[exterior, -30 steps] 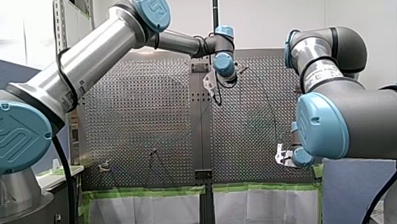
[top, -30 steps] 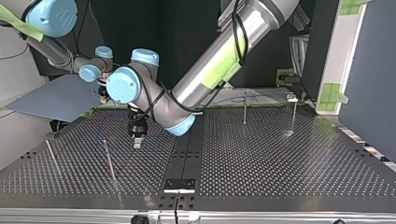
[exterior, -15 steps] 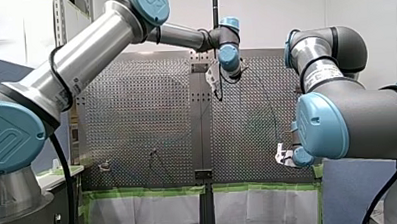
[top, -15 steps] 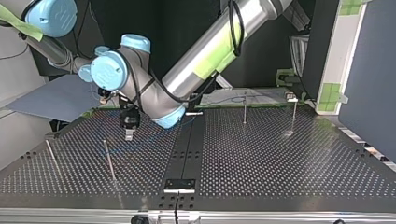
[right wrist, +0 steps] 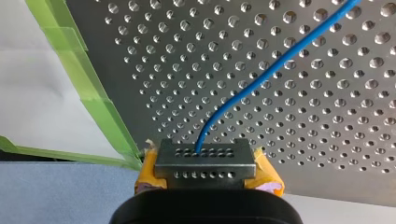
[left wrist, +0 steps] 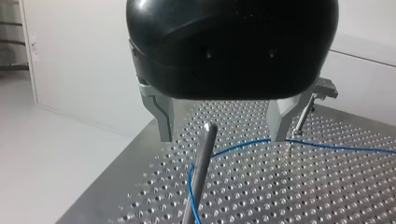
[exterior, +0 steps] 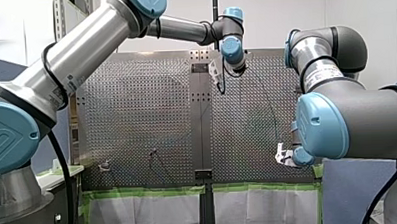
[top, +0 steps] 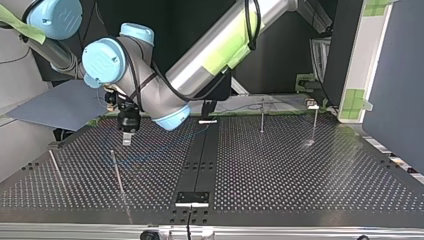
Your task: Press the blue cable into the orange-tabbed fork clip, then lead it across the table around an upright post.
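1. Left gripper (left wrist: 224,133): released, metal fingers (left wrist: 163,119) spread wide, holding nothing. The upright post (left wrist: 201,177) stands ahead of it between the two fingers and touches neither.
2. Right gripper (right wrist: 205,161): clenched on the blue cable (right wrist: 261,79). The cable's end goes into the perforated metal block between its yellow pads (right wrist: 147,175).
3. Cable lies loose on the table. In the left wrist view it runs past the post on the far side, then bends down close beside the post's shaft.
4. Hard to see:
   - The post's foot is cut off in the left wrist view.
   - The cable is only a faint thread near the post in the top view.
   - My left arm (top: 150,95) mostly covers the right gripper there, well behind the post.
   - A second post (left wrist: 302,116) beyond the first is partly behind one finger. It carries a small metal fixture (left wrist: 325,87); cannot tell what it is.
5. Surface: perforated metal table (top: 300,180) with a dark centre strip (top: 200,160). Two more thin posts (top: 261,117) stand across the strip from the upright post. Green tape (right wrist: 100,112) lines the table edge by the right gripper.
6. Room: white wall (exterior: 273,14) beyond the table in the front view.
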### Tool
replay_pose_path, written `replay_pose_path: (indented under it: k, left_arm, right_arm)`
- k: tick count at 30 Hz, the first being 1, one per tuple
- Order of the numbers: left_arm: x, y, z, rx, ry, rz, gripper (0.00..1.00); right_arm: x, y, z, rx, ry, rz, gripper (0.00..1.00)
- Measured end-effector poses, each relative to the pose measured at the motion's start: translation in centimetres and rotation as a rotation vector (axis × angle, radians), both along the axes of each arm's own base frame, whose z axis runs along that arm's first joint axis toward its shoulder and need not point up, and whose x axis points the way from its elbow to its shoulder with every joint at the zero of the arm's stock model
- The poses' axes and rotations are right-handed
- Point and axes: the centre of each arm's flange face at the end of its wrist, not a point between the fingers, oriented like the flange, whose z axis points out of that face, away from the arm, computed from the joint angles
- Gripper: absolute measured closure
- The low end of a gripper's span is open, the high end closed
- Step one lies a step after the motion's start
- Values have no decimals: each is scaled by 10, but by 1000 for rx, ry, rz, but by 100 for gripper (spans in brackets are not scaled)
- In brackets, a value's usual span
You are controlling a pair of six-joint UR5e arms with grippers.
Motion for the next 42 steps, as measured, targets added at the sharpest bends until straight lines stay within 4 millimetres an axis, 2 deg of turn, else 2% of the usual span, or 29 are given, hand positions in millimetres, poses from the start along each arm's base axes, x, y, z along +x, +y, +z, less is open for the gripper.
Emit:
replay_pose_path:
  k: [8, 42]
  left_arm:
    - [-9, -1, 17, -12, -16, -34, 2]
    - [-21, -3, 16, 59, 6, -95, 2]
  right_arm:
    - [-1, -1, 0, -1, -2, -3, 100]
    - [-1, -5, 2, -24, -7, 21, 100]
